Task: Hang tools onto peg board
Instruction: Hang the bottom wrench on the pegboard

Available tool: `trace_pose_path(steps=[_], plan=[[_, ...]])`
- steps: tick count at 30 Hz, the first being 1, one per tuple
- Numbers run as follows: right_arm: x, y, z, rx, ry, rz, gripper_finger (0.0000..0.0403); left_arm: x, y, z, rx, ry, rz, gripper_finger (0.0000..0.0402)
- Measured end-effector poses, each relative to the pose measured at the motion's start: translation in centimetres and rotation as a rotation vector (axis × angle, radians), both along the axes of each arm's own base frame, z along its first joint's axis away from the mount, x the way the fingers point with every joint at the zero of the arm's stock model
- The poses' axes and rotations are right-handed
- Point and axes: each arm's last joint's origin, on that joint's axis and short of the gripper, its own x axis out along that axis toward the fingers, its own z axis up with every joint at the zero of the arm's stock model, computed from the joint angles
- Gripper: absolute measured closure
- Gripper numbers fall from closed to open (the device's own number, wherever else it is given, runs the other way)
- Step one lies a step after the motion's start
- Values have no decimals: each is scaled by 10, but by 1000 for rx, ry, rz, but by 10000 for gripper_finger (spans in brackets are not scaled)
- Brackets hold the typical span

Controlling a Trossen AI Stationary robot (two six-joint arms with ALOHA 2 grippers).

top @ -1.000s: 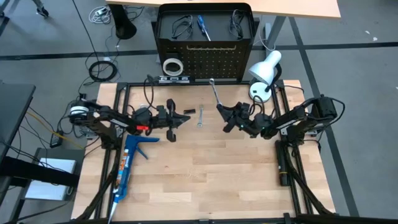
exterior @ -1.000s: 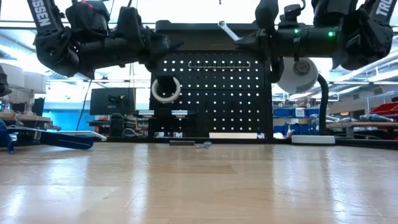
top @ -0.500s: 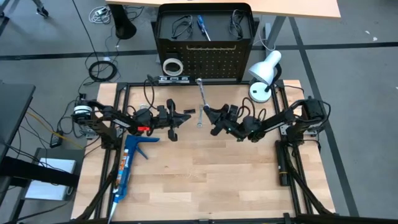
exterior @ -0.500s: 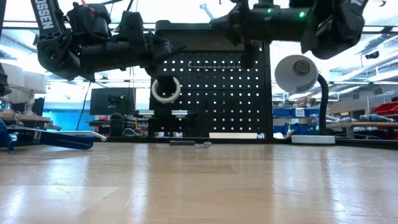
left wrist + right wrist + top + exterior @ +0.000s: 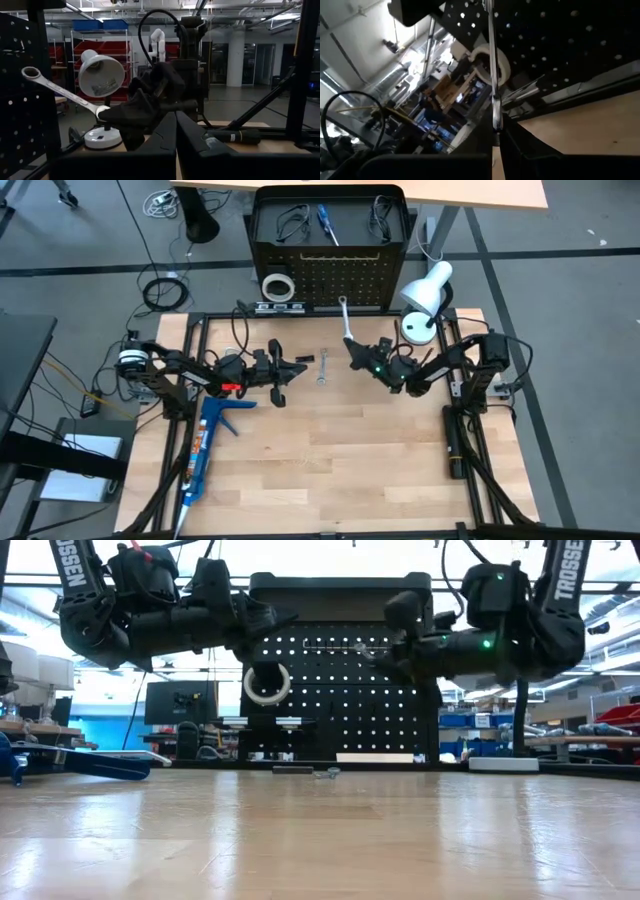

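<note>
Your main risk sits at the peg board [image 5: 330, 280], upper centre of the high view: the right gripper [image 5: 352, 352], just below it, pinches a silver wrench [image 5: 345, 318] by one end, so the long free end can swing, miss its peg and slip out. A second wrench [image 5: 322, 367] lies on the table [image 5: 330, 470] at frame centre. The left gripper [image 5: 297, 366], centre-left, waits pressed together and empty. The board's top tray [image 5: 262, 218] holds black wire loops [image 5: 291, 222] and a blue-handled screwdriver [image 5: 324, 222]; the tape ring [image 5: 276, 285] already hangs.
</note>
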Motion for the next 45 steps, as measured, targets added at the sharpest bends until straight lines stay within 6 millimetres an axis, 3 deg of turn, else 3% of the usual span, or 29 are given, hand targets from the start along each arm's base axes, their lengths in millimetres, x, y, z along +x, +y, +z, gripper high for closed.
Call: trace_pose_path(steps=[11, 18, 29, 45], plan=[[-24, -23, -20, 39, 95, -42, 379, 0, 0, 0, 0, 1, 1, 401], [-26, -31, -25, 13, 149, -47, 383, 0, 0, 0, 0, 2, 1, 401], [-24, -57, -52, 21, 158, -50, 379, 0, 0, 0, 0, 2, 2, 400], [-25, -69, -50, 4, 156, -89, 379, 0, 0, -2, 19, 23, 8, 400]])
